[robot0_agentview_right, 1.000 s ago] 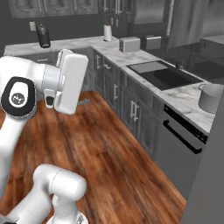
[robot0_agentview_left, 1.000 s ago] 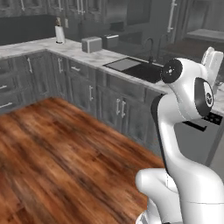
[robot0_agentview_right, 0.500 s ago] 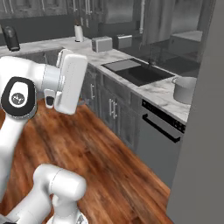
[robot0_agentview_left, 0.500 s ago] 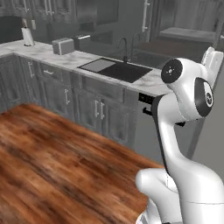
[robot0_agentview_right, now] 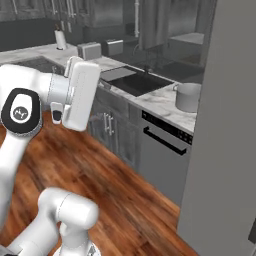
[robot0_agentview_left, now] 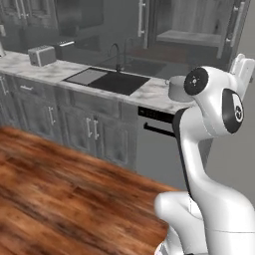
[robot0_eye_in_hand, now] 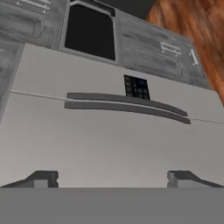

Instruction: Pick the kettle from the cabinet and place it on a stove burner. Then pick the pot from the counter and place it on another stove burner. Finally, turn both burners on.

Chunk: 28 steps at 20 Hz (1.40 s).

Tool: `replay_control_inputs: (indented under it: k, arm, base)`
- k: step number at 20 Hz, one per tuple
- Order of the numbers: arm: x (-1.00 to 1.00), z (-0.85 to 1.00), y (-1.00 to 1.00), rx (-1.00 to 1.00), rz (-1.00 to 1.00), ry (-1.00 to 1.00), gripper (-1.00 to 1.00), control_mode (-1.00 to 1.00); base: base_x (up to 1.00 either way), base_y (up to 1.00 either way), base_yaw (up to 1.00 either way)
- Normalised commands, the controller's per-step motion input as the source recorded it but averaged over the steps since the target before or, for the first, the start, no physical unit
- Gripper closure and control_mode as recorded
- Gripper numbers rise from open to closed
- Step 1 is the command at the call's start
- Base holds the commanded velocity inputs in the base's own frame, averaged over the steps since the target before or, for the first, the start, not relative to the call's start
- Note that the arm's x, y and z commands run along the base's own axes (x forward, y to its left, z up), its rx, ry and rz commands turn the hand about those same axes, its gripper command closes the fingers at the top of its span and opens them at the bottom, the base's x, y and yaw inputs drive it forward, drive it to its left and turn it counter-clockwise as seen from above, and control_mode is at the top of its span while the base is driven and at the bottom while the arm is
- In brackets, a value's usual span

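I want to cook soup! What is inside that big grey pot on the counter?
The wide grey metal pot stands on the white marble counter beside the black sink. Its wall hides the inside, so whether anything is in it cannot be seen.

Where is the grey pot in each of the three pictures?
Left base view: the pot stands on the counter, right of centre, beside the arm's head.
Right base view: pot on the counter, upper right, against the tall grey panel.
Hand view: not in it.
Shared landmark: the black sink, left of the pot.
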Motion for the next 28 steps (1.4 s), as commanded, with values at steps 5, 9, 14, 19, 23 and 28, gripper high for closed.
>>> replay_control_inputs:
  k: [5, 9, 14, 19, 23, 28]
  arm:
    - [0.0, 0.0, 0.0, 0.0, 0.0, 0.0, -1.0, 1.0]
    - [0.0, 0.0, 0.0, 0.0, 0.0, 0.0, -1.0, 1.0]
    - [0.0, 0.0, 0.0, 0.0, 0.0, 0.0, -1.0, 1.0]
    - [0.0, 0.0, 0.0, 0.0, 0.0, 0.0, -1.0, 1.0]
    - [0.0, 0.0, 0.0, 0.0, 0.0, 0.0, -1.0, 1.0]
    - [0.0, 0.0, 0.0, 0.0, 0.0, 0.0, -1.0, 1.0]
  base:
    - [0.2, 0.29, -0.25]
    - [0.23, 0.33, -0.24]
    - [0.24, 0.38, -0.22]
    - [0.29, 0.46, -0.18]
    - [0.35, 0.45, -0.15]
    - [0.43, 0.17, -0.16]
